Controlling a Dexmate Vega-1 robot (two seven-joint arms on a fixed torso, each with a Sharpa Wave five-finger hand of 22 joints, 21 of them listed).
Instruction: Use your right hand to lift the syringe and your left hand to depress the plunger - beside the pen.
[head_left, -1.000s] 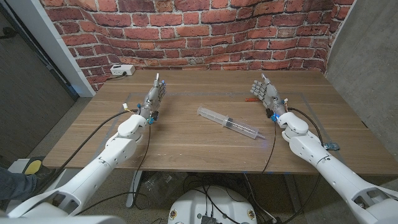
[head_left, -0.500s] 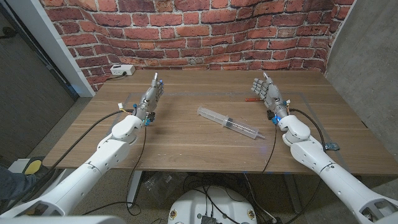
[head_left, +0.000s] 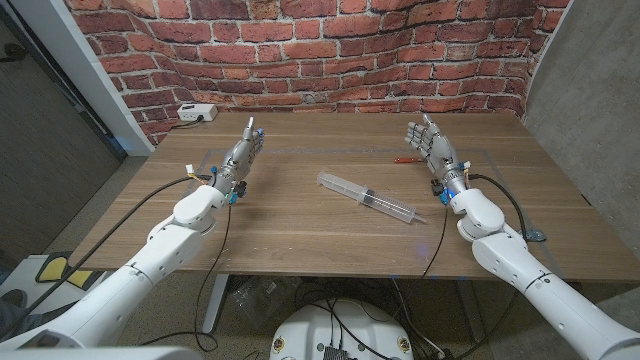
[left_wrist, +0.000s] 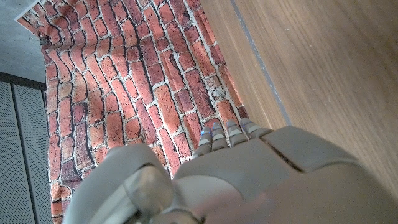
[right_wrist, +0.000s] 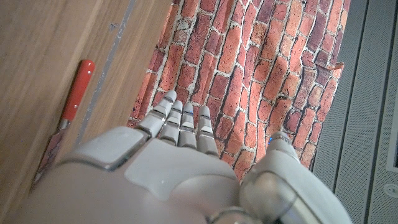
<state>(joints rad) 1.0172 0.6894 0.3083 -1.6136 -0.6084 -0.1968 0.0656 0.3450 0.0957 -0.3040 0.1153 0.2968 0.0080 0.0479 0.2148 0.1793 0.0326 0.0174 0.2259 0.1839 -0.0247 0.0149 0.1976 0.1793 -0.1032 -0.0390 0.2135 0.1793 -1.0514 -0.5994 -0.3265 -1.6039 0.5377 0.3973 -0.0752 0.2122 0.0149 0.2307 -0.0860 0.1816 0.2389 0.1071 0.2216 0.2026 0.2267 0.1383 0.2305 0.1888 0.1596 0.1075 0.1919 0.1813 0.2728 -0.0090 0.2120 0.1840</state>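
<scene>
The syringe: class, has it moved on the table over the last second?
No. The syringe lies on the table, same spot relative to the red-handled knife.

A clear plastic syringe (head_left: 366, 197) lies flat near the middle of the wooden bench (head_left: 300, 225), set diagonally with its wide barrel toward the far left and its thin end toward the near right. A red-handled knife (head_left: 405, 158) lies farther back and to the right, well apart from the syringe; its red handle (right_wrist: 78, 89) shows in the right wrist view.
</scene>
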